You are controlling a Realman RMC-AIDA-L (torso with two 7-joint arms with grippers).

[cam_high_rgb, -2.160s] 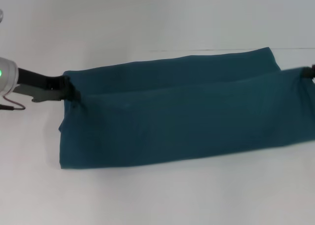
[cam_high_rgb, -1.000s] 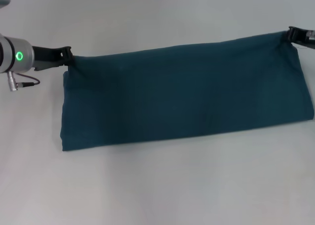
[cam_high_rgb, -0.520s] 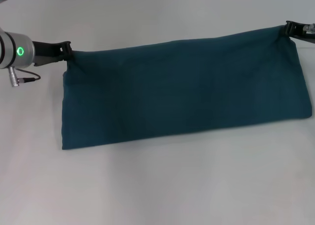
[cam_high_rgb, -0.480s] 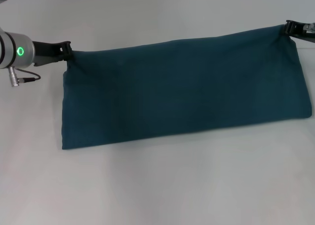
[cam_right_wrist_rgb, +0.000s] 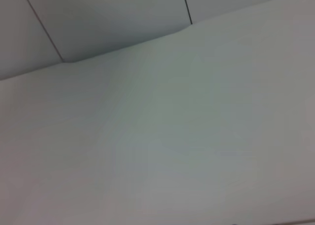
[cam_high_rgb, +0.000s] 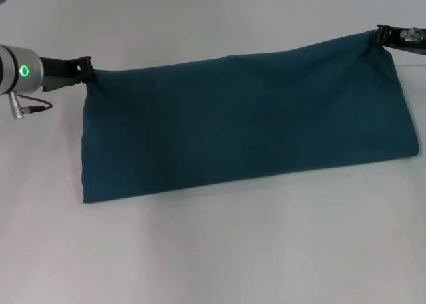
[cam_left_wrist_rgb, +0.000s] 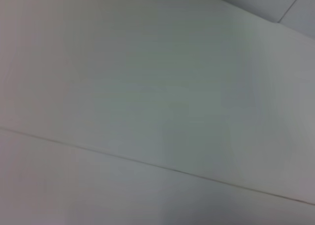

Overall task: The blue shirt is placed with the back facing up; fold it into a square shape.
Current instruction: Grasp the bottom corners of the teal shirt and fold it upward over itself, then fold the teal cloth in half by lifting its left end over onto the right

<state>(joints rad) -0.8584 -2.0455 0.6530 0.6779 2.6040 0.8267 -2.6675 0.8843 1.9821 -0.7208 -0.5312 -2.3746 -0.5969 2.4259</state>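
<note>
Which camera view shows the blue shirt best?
The head view: the whole blue shirt lies there as a long folded band, the left gripper and right gripper at its far corners. Both wrist views show none of it.

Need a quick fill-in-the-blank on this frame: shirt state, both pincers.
1. The blue shirt lies folded into a long ____ band on the white table.
2. The left pincer grips the shirt's far ____ corner.
3. The right pincer grips the far ____ corner.
4. Both wrist views show only bare ____ surface.

Missing words: horizontal; left; right; white
</note>
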